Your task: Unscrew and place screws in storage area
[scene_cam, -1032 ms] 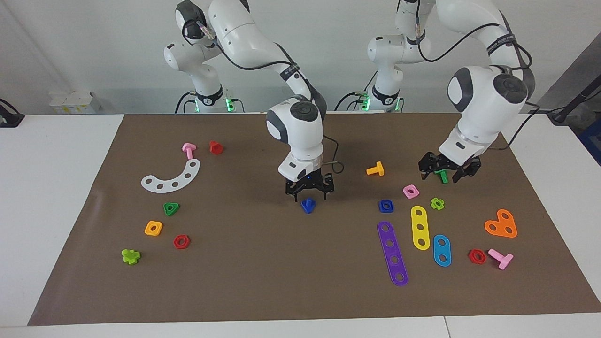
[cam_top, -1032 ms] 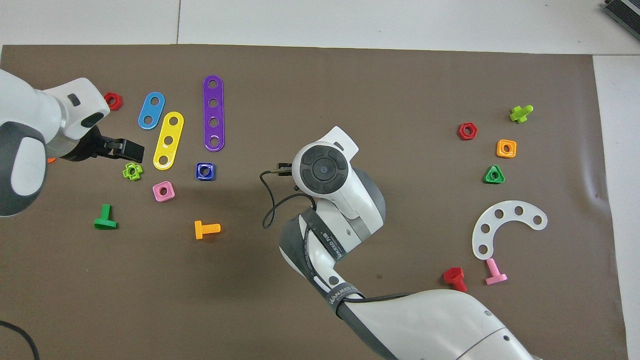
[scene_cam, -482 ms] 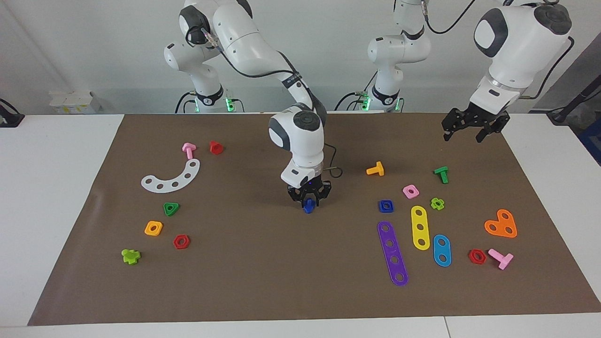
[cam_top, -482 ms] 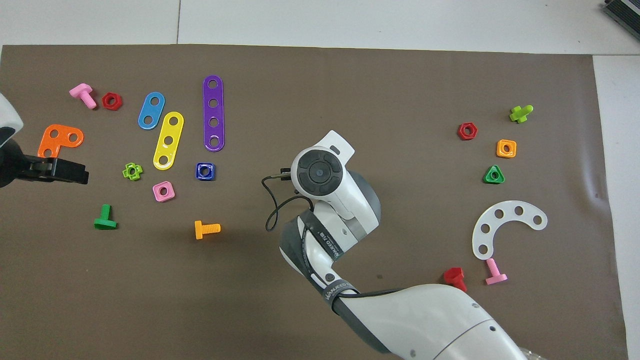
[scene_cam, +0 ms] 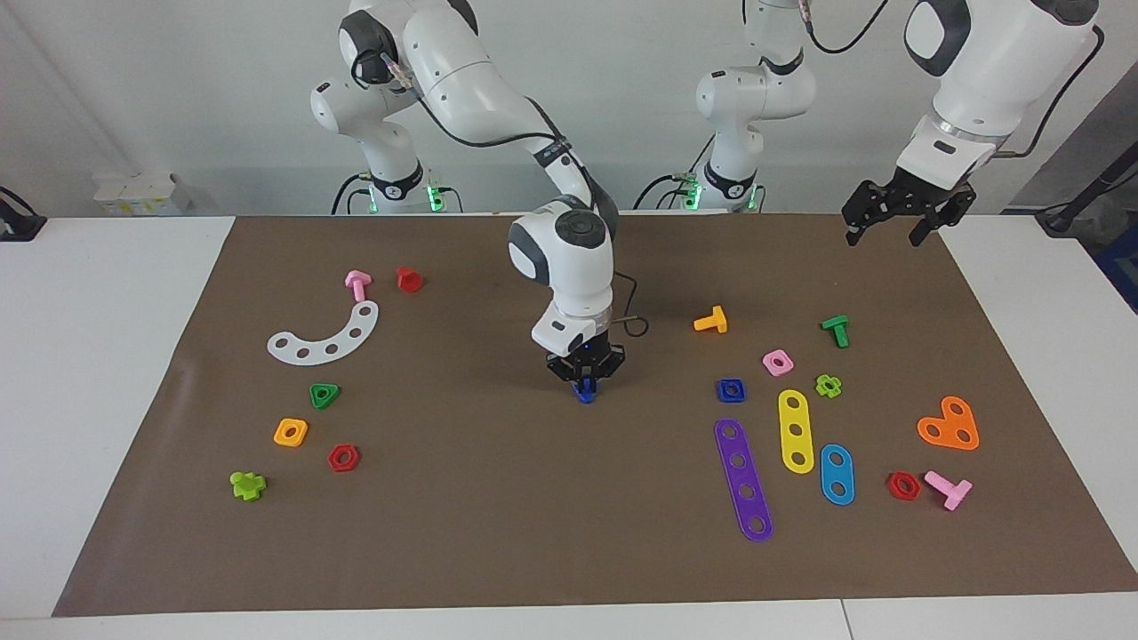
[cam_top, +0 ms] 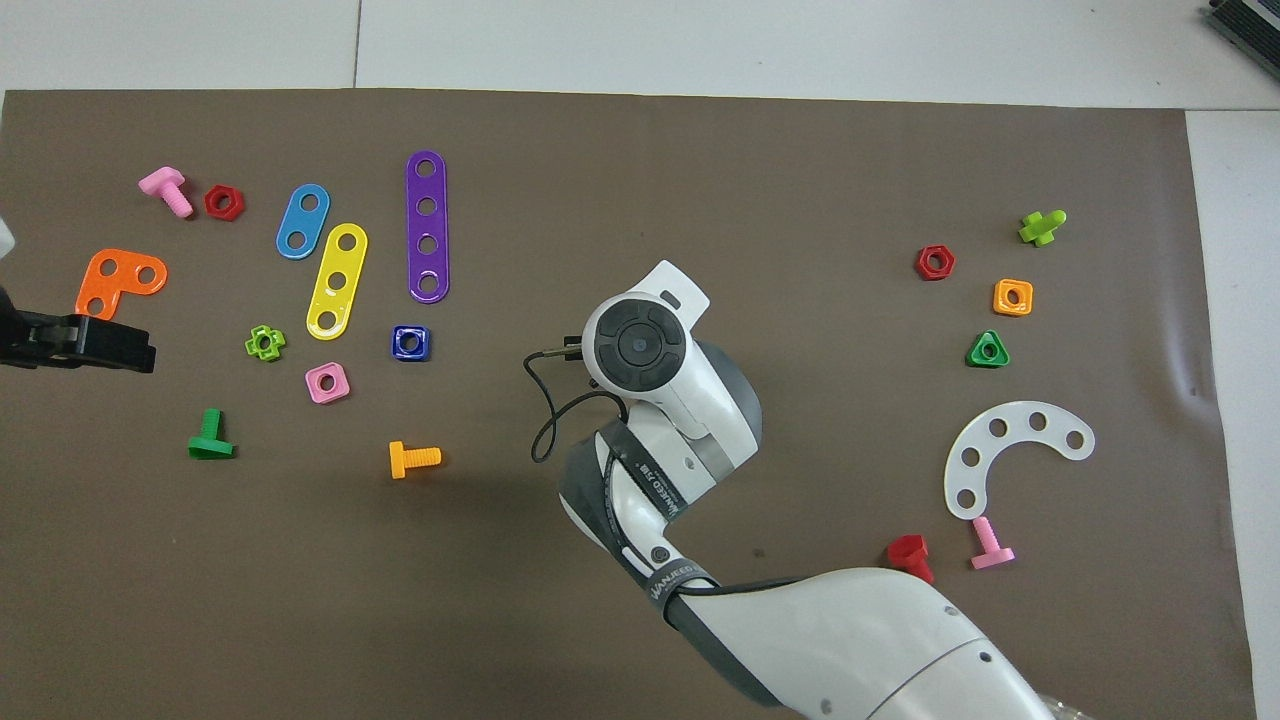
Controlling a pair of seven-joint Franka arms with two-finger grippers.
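- left gripper (scene_cam: 898,218): a second ago it was in the air near the green bolt (scene_cam: 836,329). Now it is raised high near the mat's (scene_cam: 533,551) side edge, at the left arm's end. Its fingers are spread and hold nothing.
- green bolt: left lying on the mat, nearer to the robots than the dark-blue square nut (scene_cam: 731,389) and toward the left arm's end from it. It has not been moved, and that arm is now waiting.
- orange bolt (scene_cam: 711,320): unmoved, nearer to the robots than the dark-blue square nut and close to it.
- right gripper (scene_cam: 585,380): it was hovering with fingers splayed above the dark-blue bolt (scene_cam: 584,392). Now it has dropped onto the bolt and the fingers are drawn in, clenched on the bolt's head as far as the facing view shows.
- dark-blue bolt: on the mat at mid-table, level with the dark-blue square nut and well apart from it toward the right arm's end. It looks unlifted, its lower tip showing under the fingers. In the overhead view the right arm's wrist hides it.
- dark-blue square nut: same spot, no bolt in it.
- purple strip (scene_cam: 743,480): farther from the robots than the square nut, untouched.
- meaning: the grasp on the task screw has just been made. Lift and carry are judged next, with nothing stored yet. No marked storage area is seen, so I cannot tell where it goes.
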